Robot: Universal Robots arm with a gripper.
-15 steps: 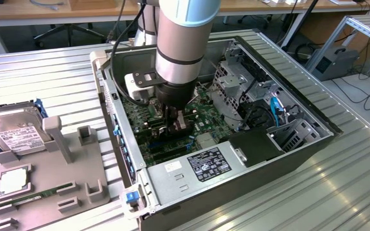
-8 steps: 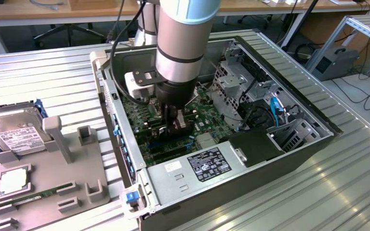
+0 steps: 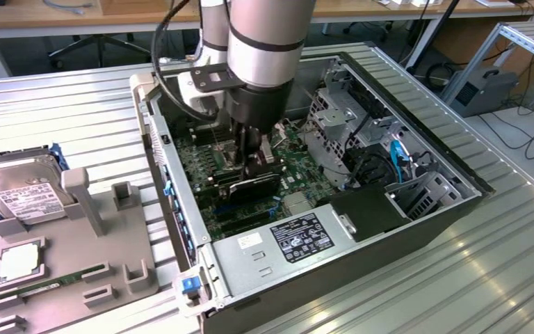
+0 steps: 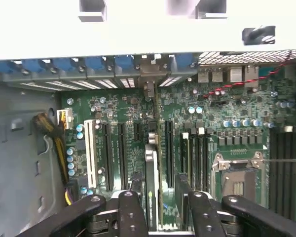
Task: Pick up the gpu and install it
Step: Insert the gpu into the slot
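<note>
The gpu [image 3: 248,186] stands on edge on the green motherboard [image 3: 202,156] inside the open computer case [image 3: 443,174]. In the wrist view the gpu [image 4: 152,168] shows edge-on in a slot, with its metal bracket [image 4: 149,84] against the rear slot openings. My gripper [image 3: 256,165] hangs straight above the card. In the wrist view the gripper [image 4: 159,185] straddles the card and is open. Each black finger [image 4: 135,190] stands a little apart from the card's faces.
Empty expansion slots [image 4: 108,148] lie beside the card, and the CPU socket [image 4: 239,173] sits on the far side. A power supply [image 3: 286,240] fills the case's near end. Outside, a grey fixture [image 3: 91,257] holds a hard drive [image 3: 21,191] and a memory stick [image 3: 35,289].
</note>
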